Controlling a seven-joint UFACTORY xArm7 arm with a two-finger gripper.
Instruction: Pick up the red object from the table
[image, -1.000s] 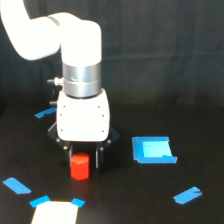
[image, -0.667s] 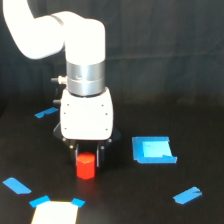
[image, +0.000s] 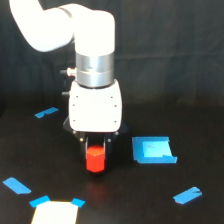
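Now the claw (image: 96, 148) hangs right over the red block (image: 95, 159), around the middle of the bench. The claw grips it. Next, probably, lift it higher.

**A:** What lies around me on the dark surface?

**B:** Toward the exterior view's right sits a blue tape square (image: 154, 150), lying flat.

**A:** And smaller bits?

**B:** One blue tape strip (image: 188, 194) lies near the front right edge. Another strip (image: 46, 112) lies farther back on the left, and a third (image: 16, 186) near the front left.

**A:** Anything pale?

**B:** A pale rectangle (image: 55, 213) at the front edge, blue tape on its far corners.
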